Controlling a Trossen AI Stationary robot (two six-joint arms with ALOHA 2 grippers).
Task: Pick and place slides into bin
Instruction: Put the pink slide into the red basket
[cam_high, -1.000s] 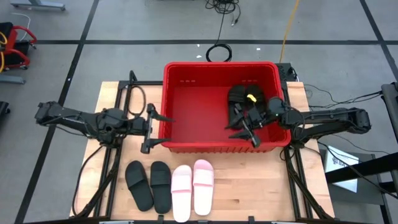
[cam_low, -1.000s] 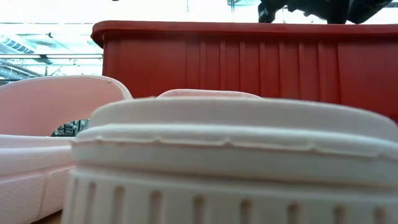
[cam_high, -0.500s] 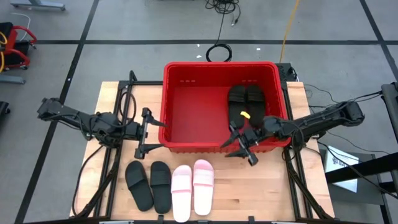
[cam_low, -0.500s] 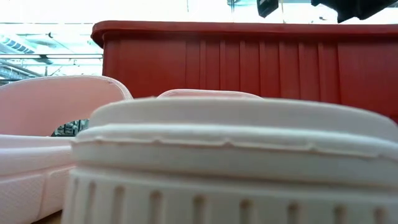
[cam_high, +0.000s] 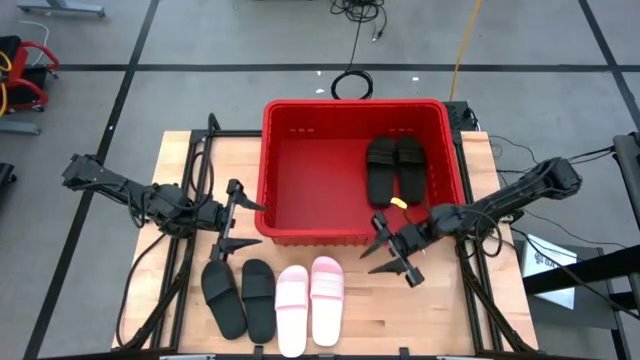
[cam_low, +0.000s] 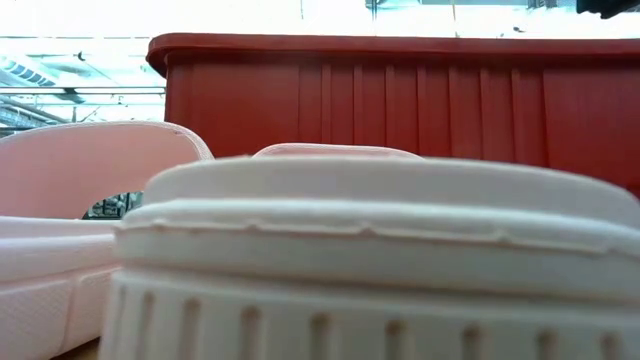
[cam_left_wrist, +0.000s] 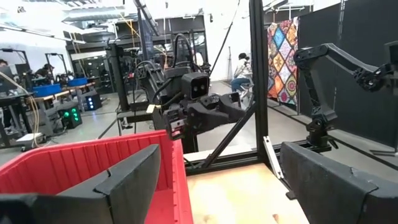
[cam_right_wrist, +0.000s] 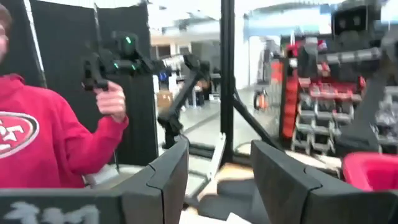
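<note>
We are looking down on a wooden desk (cam_high: 440, 320) carrying the red bin (cam_high: 268, 170) at its far middle. 2 black slides (cam_high: 395, 165) are lying side by side inside the bin, against its right wall. On the desk in front of the bin, 4 more slides are sitting in a row: 2 black slides (cam_high: 240, 297) on the left and 2 pale pink slides (cam_high: 309, 303) just beside them on the right.

We are seeing the left end effector (cam_high: 231, 221) hovering just outside the bin's left front corner, above the near black pair, its fingers spread apart and holding nothing. The right end effector (cam_high: 391, 250) is hanging just in front of the bin's front wall, near the right front corner and to the right of the pink pair; its fingers are also standing apart and empty.

In the low view, a pink slide is filling most of the foreground with the bin's ribbed wall (cam_low: 400, 100) rising behind it. In the right wrist view, a person in a red sweatshirt (cam_right_wrist: 43, 140) is standing beyond the desk, 1 hand raised.
</note>
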